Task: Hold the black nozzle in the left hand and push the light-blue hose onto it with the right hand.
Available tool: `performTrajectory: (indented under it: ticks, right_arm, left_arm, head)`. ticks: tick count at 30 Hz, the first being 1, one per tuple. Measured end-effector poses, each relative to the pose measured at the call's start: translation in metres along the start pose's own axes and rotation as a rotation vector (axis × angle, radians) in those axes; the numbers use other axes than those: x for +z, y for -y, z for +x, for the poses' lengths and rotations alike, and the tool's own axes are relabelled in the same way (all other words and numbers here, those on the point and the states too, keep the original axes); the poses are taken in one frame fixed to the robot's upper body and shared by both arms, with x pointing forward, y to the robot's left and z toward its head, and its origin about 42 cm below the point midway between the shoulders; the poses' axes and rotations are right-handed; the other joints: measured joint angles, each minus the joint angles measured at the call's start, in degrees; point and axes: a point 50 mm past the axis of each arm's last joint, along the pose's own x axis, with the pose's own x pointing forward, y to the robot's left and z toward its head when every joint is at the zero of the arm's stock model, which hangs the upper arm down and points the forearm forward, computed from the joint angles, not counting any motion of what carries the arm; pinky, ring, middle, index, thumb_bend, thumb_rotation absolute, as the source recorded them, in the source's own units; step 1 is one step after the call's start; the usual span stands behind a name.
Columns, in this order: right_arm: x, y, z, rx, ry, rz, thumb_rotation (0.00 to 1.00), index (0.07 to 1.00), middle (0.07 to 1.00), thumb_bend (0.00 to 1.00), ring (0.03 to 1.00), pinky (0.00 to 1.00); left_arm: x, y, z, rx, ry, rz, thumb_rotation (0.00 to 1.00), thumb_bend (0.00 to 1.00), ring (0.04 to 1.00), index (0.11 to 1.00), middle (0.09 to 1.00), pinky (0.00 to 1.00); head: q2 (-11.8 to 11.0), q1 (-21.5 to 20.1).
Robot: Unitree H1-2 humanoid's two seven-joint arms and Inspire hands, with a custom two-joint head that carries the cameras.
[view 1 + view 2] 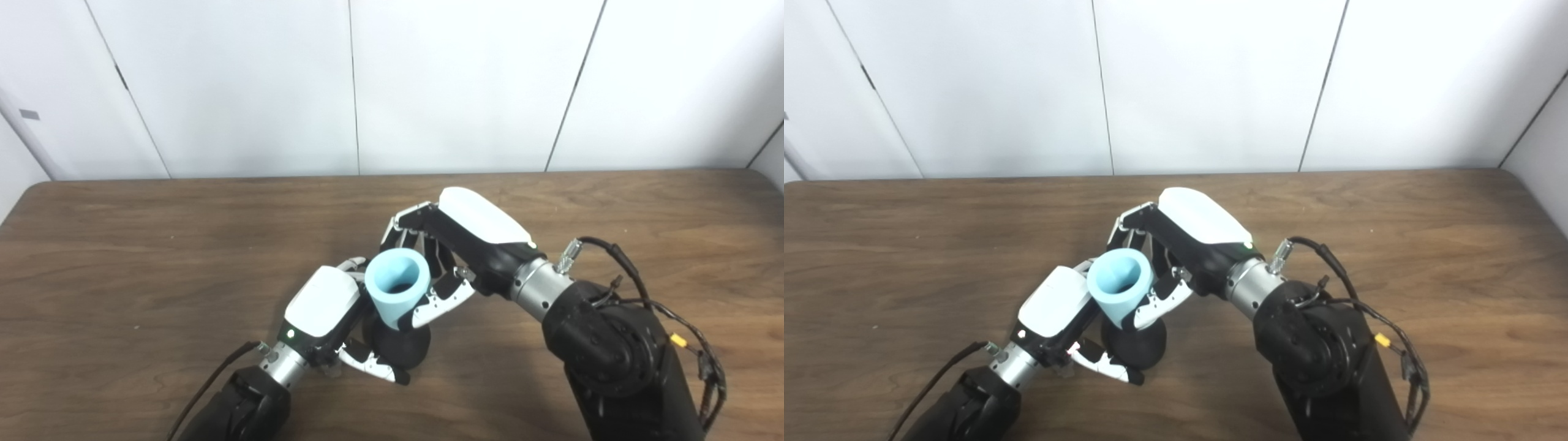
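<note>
Holding: left hand (323, 304) has its fingers wrapped on the black nozzle (398, 346), the rounded base low between thumb and fingers, probably so it cannot shift under a push.
Hose grip: right hand (456, 245) has its fingers curled round the light-blue hose (397, 288), thumb on the near wall, fingers behind.
Alignment: hose stands above the nozzle, its open mouth facing up toward the cameras, its lower end meeting the nozzle's top.
Seating: depth of fit hidden by fingers; cannot tell.
Support: table (122, 245) lies under both hands.
</note>
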Motion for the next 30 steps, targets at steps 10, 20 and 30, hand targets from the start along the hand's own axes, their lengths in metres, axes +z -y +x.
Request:
performTrajectory:
  ticks: [10,20,30]
  right_arm:
    - [-0.038,-0.031,-0.005,-0.073,-0.040,0.321,0.00,0.522,0.450,0.52,0.354,0.28]
    - [-0.055,-0.066,-0.005,-0.171,0.014,0.448,0.00,0.523,0.449,0.52,0.360,0.29]
    - [-0.054,-0.068,-0.006,-0.185,0.090,0.294,0.00,0.528,0.424,0.52,0.308,0.24]
  left_arm:
    - [0.000,0.000,0.000,0.001,0.001,0.000,0.00,0.52,0.466,0.495,0.471,0.82]
    - [0.000,0.000,-0.002,0.001,-0.002,0.000,0.00,0.52,0.467,0.495,0.471,0.82]
    - [0.000,0.001,-0.002,0.000,-0.002,0.000,0.00,0.52,0.469,0.498,0.469,0.83]
  head:
    - [0.17,0.44]
    - [0.35,0.61]
    - [0.35,0.44]
